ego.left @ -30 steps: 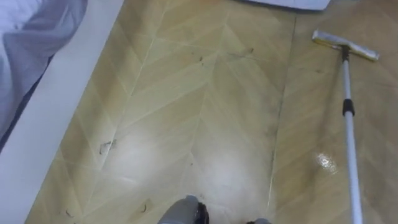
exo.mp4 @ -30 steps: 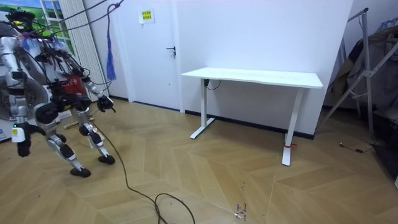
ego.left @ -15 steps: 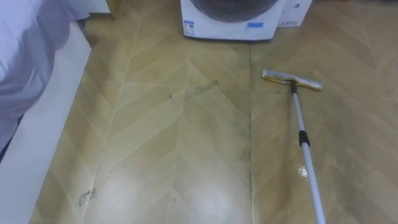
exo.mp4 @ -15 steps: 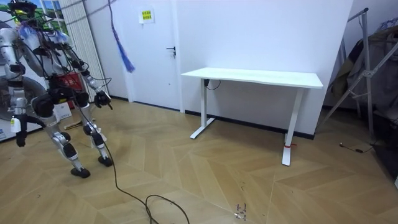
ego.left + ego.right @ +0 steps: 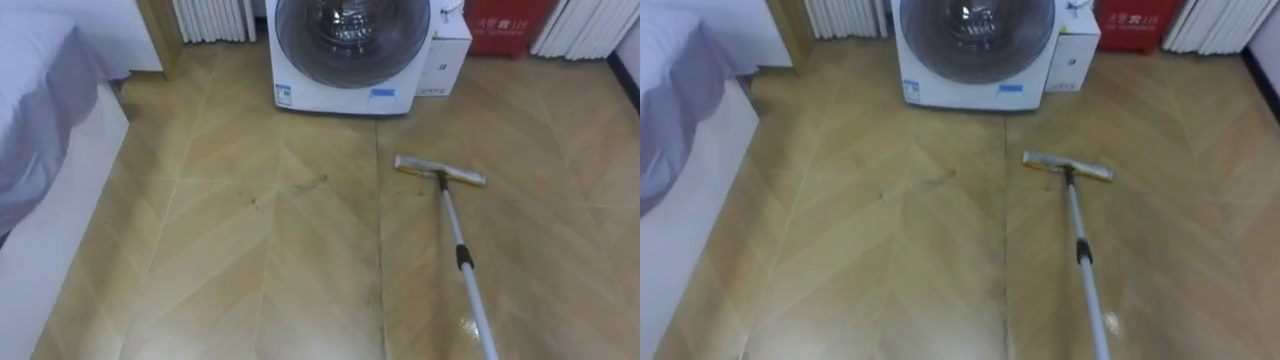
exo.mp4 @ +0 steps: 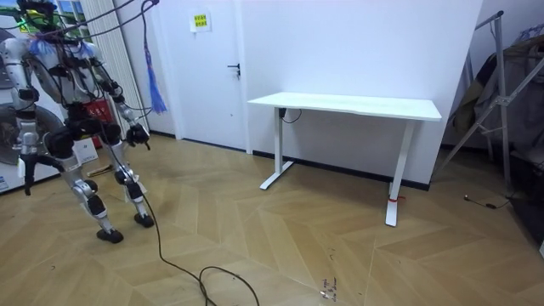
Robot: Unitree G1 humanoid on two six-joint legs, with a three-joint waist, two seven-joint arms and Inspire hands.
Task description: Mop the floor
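A mop lies flat on the wooden floor. Its flat head (image 5: 440,172) points toward a washing machine (image 5: 350,50), and its long white handle (image 5: 460,255) runs back toward me and out of the lower edge. The mop head (image 5: 1067,167) also appears in the right eye view. Nothing holds the mop. In the room view I stand upright at the left. My left hand (image 6: 25,163) and right hand (image 6: 136,136) hang low at my sides, away from the mop.
A bed with grey bedding (image 5: 40,180) borders the floor on the left. A red box (image 5: 510,20) and a small white box (image 5: 450,60) stand right of the washer. Dark marks (image 5: 310,182) and a shiny spot (image 5: 468,325) mark the floor. A white table (image 6: 344,106) stands further off.
I have straightened up from a bend, so the eye view has swung forward and the washing machine has come into sight. The mop lies where it was on the floor.
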